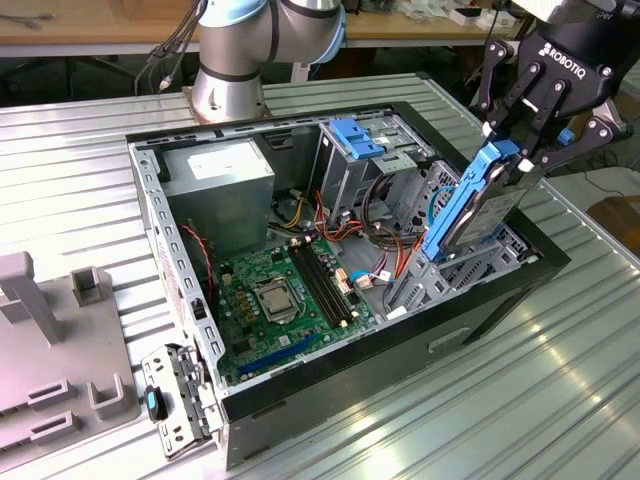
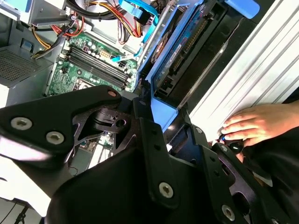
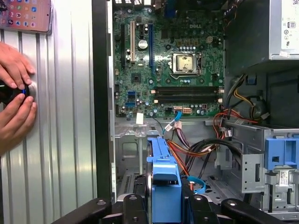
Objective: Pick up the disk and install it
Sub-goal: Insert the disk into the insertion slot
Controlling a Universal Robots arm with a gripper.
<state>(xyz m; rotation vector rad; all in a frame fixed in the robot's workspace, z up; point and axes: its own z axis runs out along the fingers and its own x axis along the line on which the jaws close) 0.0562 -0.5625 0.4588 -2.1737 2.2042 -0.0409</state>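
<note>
One ribbed metal table (image 1: 80, 170) carries everything, and on it lies the open computer case (image 1: 330, 375), which serves as the reference for all other places. Behind the case, close to its back wall, stands the base of the robot arm (image 1: 235, 60). Beside the case, outside its rear-panel end, a grey plastic fixture (image 1: 50, 340) sits on the table. Inside the case, in the corner nearest to the arm base, there is the grey power supply (image 1: 220, 190) with a white sticker. On the case floor lies the green motherboard (image 1: 275, 300), and the first wrist view shows it also (image 3: 163, 70). Above the opposite end of the case hangs the black gripper (image 1: 518, 158), and its fingers are closed tight on the upper end of the disk (image 1: 475, 205). This disk stands tilted, with blue rails along its edges; its lower end is only at the mouth of the drive bay at the front end of the case, and its upper end rises above the case rim. In the first wrist view the blue end of the disk (image 3: 163, 186) sits between the black fingers. Outside the case, near its long black wall, a person's hands (image 3: 16, 116) rest on the table around a small round object. On the motherboard, the silver processor socket (image 3: 186, 63) is the smallest part that I can name.
</note>
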